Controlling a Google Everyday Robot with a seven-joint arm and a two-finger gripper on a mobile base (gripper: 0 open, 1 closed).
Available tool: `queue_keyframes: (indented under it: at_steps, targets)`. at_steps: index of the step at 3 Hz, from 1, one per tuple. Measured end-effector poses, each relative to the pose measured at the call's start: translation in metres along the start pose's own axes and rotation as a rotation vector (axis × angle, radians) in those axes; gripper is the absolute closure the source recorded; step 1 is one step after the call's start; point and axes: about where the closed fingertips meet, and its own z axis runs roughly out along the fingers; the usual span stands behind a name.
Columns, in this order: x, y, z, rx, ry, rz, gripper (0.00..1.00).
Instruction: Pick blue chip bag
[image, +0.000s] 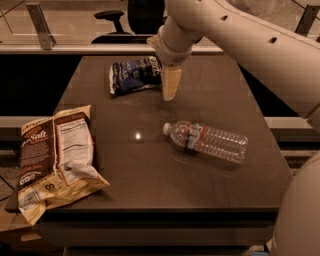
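Observation:
The blue chip bag (134, 75) is a small crinkled navy bag with white lettering, lying flat at the far middle of the dark brown table (150, 165). My gripper (170, 86) hangs from the big cream arm just right of the bag's right end, a little above the table surface. Its cream finger points down and slightly overlaps the bag's right edge in this view.
A large brown-and-cream chip bag (55, 155) lies at the table's left front, overhanging the edge. A clear plastic water bottle (206, 141) lies on its side right of centre. An office chair (130, 17) stands beyond the far edge.

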Motion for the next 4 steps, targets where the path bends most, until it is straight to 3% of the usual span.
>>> queue_keyframes:
  at_steps: [1,3,4]
  targets:
    - [-0.0076,-0.0087,0.0113,-0.016,-0.003,-0.038,0.0]
    - [-0.0157,-0.0044,0.0083,-0.004,-0.018,-0.077,0.0]
    - [-0.0144,-0.0026,0.0054,-0.001,-0.028,-0.093,0.18]
